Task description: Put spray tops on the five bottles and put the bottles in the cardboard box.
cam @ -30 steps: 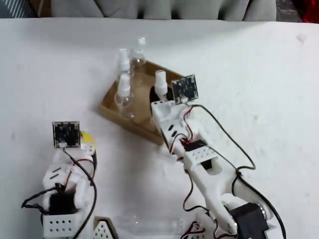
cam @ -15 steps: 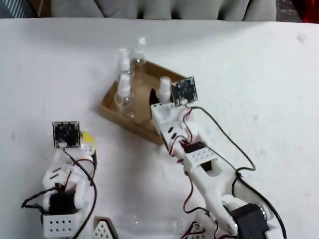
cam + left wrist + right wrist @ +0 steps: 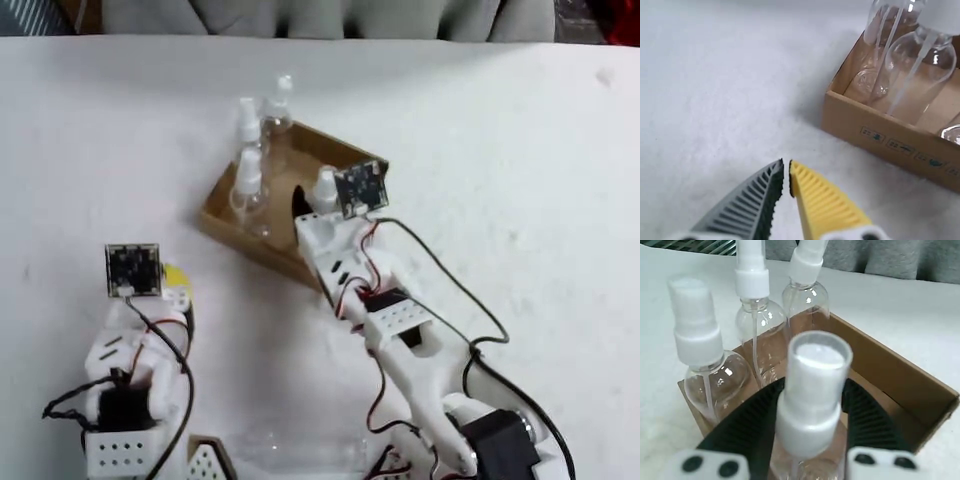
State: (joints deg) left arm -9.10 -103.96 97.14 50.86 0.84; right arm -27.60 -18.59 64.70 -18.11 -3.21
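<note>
The right claw (image 3: 812, 407) is clenched on a spray bottle (image 3: 815, 365), with one black finger on each side of it just below the white spray top (image 3: 819, 352); the bottle stands upright between the fingers and its cap projects above them. The bottle appears to be empty clear plastic, so treat it as light; the rounded body is smooth, probably slippery, and likely to flex under pressure. The stiffer neck under the collar is therefore judged the correct place to hold it, as here. The cardboard box (image 3: 900, 375) lies directly beneath and ahead of the right claw; three other bottles (image 3: 700, 340) with tops fitted stand upright just beyond its fingertips at the far end of the box, close enough to be knocked. The left claw (image 3: 785, 172) has its grey and yellow fingers pressed together on nothing; it sits over the bare table (image 3: 715, 75), with the box ahead of it and apart, toward the right arm.
</note>
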